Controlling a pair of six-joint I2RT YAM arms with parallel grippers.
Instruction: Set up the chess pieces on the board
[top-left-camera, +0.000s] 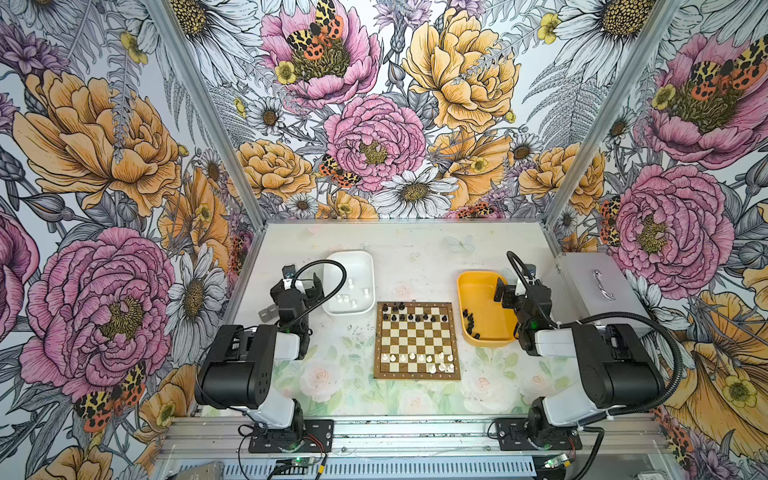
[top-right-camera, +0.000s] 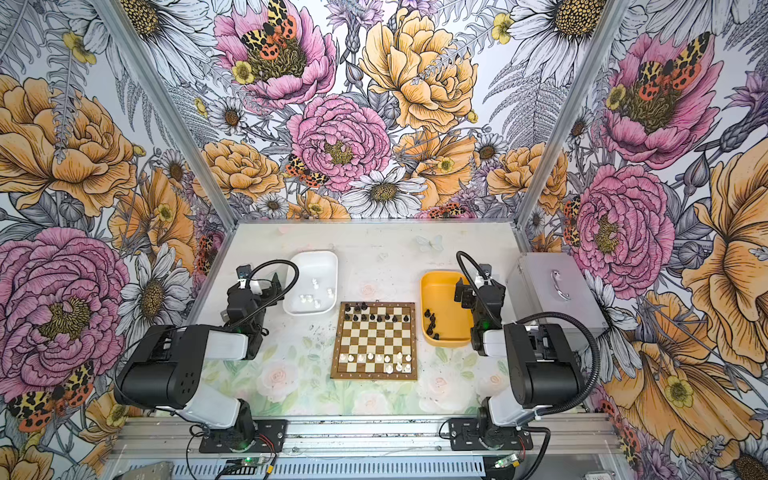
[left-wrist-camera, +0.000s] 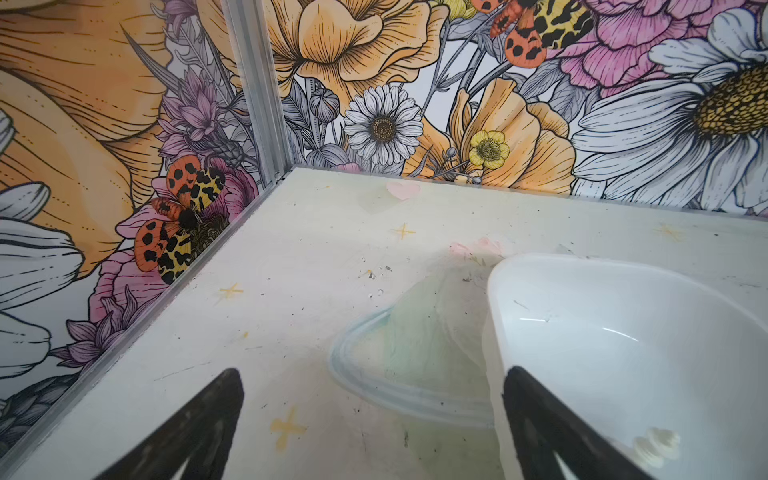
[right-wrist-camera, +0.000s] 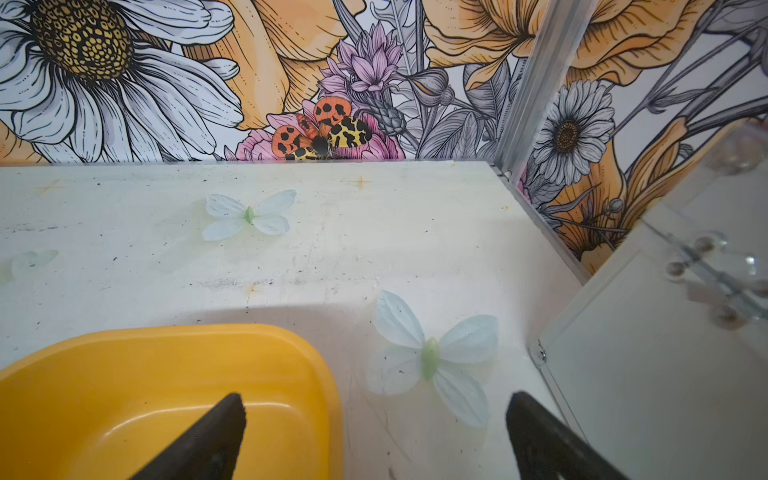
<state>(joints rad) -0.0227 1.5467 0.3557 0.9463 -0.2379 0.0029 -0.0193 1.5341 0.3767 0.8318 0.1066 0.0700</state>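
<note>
Fingers (left-wrist-camera: 199, 424) spread wide and empty on both arms, folks: the left gripper (top-left-camera: 306, 287) hovers at the left edge of the white tray (top-left-camera: 353, 266), and the right gripper (top-left-camera: 508, 291) hangs over the right side of the yellow tray (top-left-camera: 478, 286), holding nothing. Centre stage sits the board (top-left-camera: 415, 338), between the trays and a little nearer, partly dressed. Black pieces (top-left-camera: 411, 317) line its two far rows with gaps. White pieces (top-left-camera: 419, 358) stand on its two near rows, bunched toward the right. By my reading each arm is standing still, yet to line up its next pick. On the right, the loose black men (top-left-camera: 470, 320) crowd the yellow tray's left wall, so that gripper must cross the tray and come straight down on one, clear of its neighbours. On the left, a few loose white men (top-left-camera: 345, 298) lie scattered in the near half. The wrist view shows one (left-wrist-camera: 656, 451) apparently on its side just beside a fingertip. Pinch low on the body, lift clear of the rim, set it square on an empty spot, and open fully before rising.
</note>
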